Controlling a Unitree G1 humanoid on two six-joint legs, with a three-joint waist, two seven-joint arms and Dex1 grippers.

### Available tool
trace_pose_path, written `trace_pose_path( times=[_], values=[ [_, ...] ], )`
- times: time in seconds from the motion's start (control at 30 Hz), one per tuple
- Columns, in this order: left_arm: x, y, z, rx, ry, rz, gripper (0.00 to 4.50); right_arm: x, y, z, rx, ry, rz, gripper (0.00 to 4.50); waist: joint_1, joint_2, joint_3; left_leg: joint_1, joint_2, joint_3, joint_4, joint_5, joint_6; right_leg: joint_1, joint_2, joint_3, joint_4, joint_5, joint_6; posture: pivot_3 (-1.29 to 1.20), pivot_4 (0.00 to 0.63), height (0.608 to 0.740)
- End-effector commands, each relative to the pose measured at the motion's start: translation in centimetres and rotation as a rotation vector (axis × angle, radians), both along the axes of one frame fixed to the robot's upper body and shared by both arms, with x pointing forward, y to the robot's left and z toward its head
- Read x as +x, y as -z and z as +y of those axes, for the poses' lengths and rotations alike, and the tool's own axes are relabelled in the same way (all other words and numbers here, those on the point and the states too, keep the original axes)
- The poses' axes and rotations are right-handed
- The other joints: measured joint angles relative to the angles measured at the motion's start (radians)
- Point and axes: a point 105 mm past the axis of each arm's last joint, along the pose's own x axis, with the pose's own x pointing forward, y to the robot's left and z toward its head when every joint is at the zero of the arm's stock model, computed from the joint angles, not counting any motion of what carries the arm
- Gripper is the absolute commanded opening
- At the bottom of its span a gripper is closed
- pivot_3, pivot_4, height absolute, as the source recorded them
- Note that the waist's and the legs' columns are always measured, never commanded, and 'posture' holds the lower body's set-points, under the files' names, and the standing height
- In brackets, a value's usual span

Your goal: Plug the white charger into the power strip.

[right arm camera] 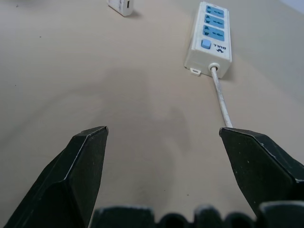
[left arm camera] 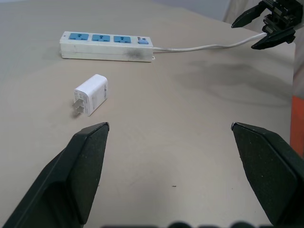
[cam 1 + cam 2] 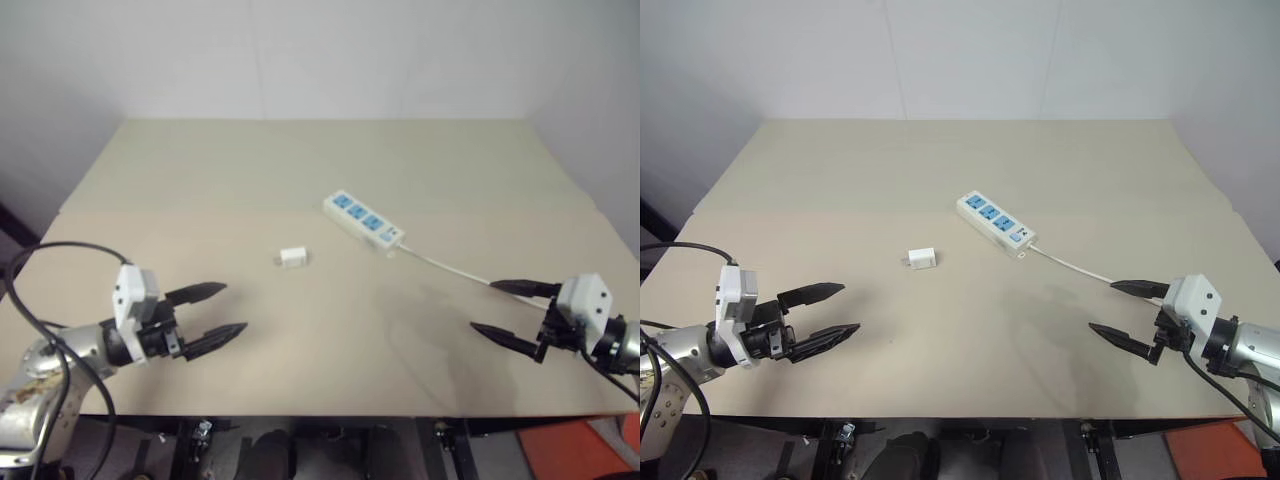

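Both grippers hover low over the near edge of the table point(image 3: 200, 170), one at each side, jaws spread wide and empty. Left gripper point(image 3: 212, 313) points toward the table centre; the charger point(image 3: 293, 257) lies ahead of it on bare surface, resting on its side, prongs point(image 2: 78, 107) turned back toward that gripper. Right gripper point(image 3: 508, 312) is farther from the charger; the cord point(image 3: 450, 267) runs close past it.

Beyond the charger sits the strip point(image 3: 364, 220), apart from it, lying diagonally, sockets facing up, switch end and cord exit toward the right gripper.

Judgement: the left arm is the better placed to pick up the charger. Nothing stands between them. The charger must be stood prongs-down before insertion.
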Motion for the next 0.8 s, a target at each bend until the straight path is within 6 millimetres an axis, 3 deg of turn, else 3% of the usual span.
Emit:
trace_pose_path(
  times=[0.03, 0.3, 0.43, 0.57, 0.8],
  values=[
    [0.0, -0.9, 0.5, 0.014, -0.004, -0.04, 4.5, 0.0, -1.2, -0.2, -0.025, 0.013, -0.033, 4.44, 0.0, 0.0, 0.0, 0.0, 0.0, 0.0, 0.0, 0.0, 0.0, 0.0, 0.0, 0.0, 0.0, 0.0, 0.0, 0.0, 0.15, 0.74],
    [0.0, -0.9, 0.4, 0.014, -0.005, -0.047, 4.5, -0.1, -1.1, -0.3, -0.033, 0.017, -0.038, 4.44, 0.0, 0.0, 0.0, 0.0, 0.0, 0.0, 0.0, 0.0, 0.0, 0.0, 0.0, 0.0, 0.0, 0.0, 0.0, 0.0, 0.15, 0.74],
    [0.2, -1.3, 0.1, 0.004, -0.004, -0.065, 4.5, 1.1, -1.5, -0.4, -0.009, 0.062, -0.086, 4.44, -0.002, 0.0, 0.0, 0.0, 0.0, 0.0, 0.0, 0.0, 0.0, 0.0, 0.0, 0.0, 0.0, 0.0, 0.0, 0.0, 0.15, 0.74],
    [0.7, -2.3, -1.5, -0.024, 0.045, -0.09, 4.5, 3.8, -0.9, 0.4, 0.003, 0.092, -0.093, 4.44, -0.005, 0.0, 0.0, 0.001, 0.0, 0.0, 0.0, 0.0, 0.0, 0.0, 0.001, 0.0, 0.0, 0.001, -0.001, 0.0, 0.15, 0.74],
    [2.2, -2.2, -4.4, 0.007, 0.115, -0.101, 4.5, 11.0, 0.7, 1.8, 0.07, 0.17, -0.046, 4.44, -0.008, 0.0, 0.0, 0.001, 0.001, 0.002, 0.0, 0.001, -0.002, -0.001, 0.002, 0.002, 0.0, 0.003, -0.002, 0.0, 0.15, 0.74]
  ],
)
